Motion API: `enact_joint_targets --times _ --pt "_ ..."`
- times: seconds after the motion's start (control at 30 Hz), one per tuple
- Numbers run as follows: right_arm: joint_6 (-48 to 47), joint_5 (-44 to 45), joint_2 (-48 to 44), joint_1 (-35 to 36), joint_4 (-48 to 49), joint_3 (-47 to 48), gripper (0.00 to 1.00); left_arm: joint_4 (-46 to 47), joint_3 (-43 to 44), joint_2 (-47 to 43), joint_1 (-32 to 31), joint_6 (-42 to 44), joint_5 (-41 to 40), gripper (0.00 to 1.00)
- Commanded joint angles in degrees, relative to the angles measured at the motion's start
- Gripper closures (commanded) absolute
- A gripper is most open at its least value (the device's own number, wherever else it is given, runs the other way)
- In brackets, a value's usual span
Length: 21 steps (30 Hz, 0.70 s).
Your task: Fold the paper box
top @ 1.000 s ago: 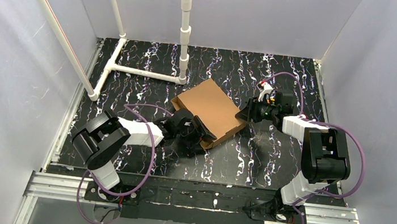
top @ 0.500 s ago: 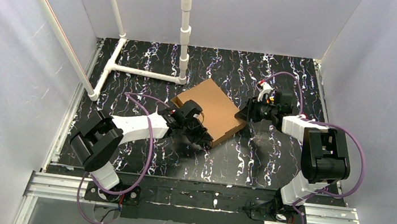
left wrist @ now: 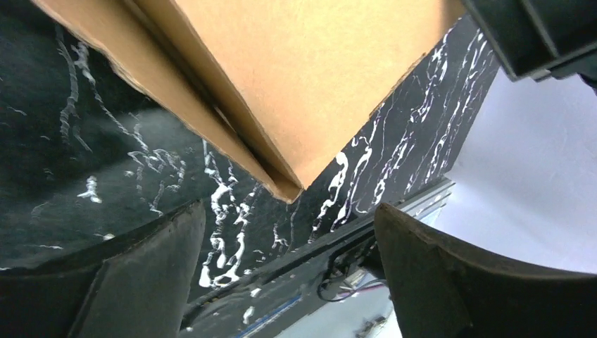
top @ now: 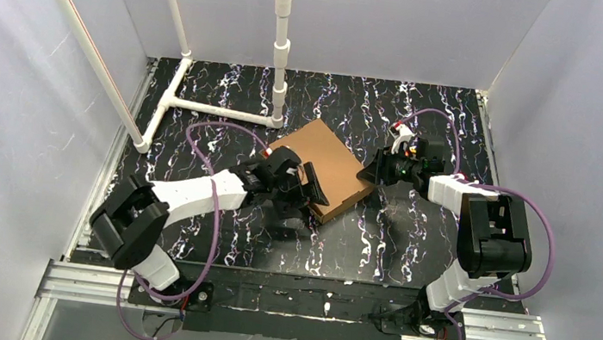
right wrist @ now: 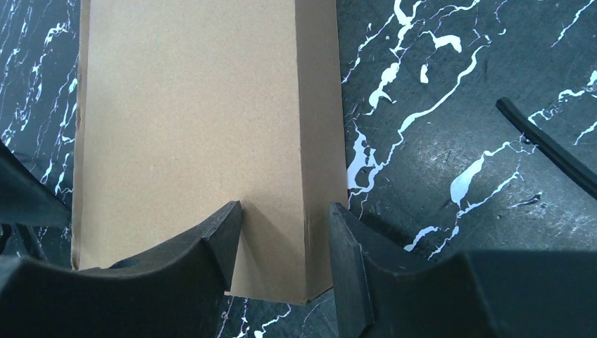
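The paper box [top: 322, 162] is a brown cardboard box lying flat-folded in the middle of the black marbled table. My right gripper [top: 370, 172] is at the box's right corner. In the right wrist view its jaws are closed on that corner [right wrist: 281, 232], one finger [right wrist: 211, 243] on the top face and the other [right wrist: 352, 260] against the narrow side wall. My left gripper [top: 312, 193] is open and empty beside the box's near-left edge. In the left wrist view the box's near corner [left wrist: 285, 184] hangs just beyond the wide-apart fingers [left wrist: 141, 274].
A white PVC pipe frame [top: 217, 110] lies at the back left with an upright pipe [top: 280, 37]. Grey walls close in the sides and back. The table's front rail [top: 299, 304] runs along the near edge.
My left arm has risen a little, opening its gripper wider by the box's near-left side. The right arm and the box have stayed in place.
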Motion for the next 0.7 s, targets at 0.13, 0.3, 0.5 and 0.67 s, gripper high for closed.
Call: enact_joint_targets --times 0.13,0.3,0.5,0.67 --pt "-3.1 4.3 2.5 0.7 -5.6 -0.5 0.45 12.8 -12.3 -11.1 17.4 22.2 12.3 0.02" --pt "-3.2 4.3 2.5 0.7 -5.6 -0.4 0.45 15.7 -11.4 -7.4 30.8 27.2 18.6 0.02" --pt "-3.3 4.3 2.7 0.7 -5.6 -0.4 0.45 21.7 -7.0 3.3 37.6 23.7 23.3 0.02" --pt "-3.4 4.2 3.0 0.8 -5.7 -0.3 0.45 28.2 -4.1 9.9 37.7 18.4 25.7 0.02"
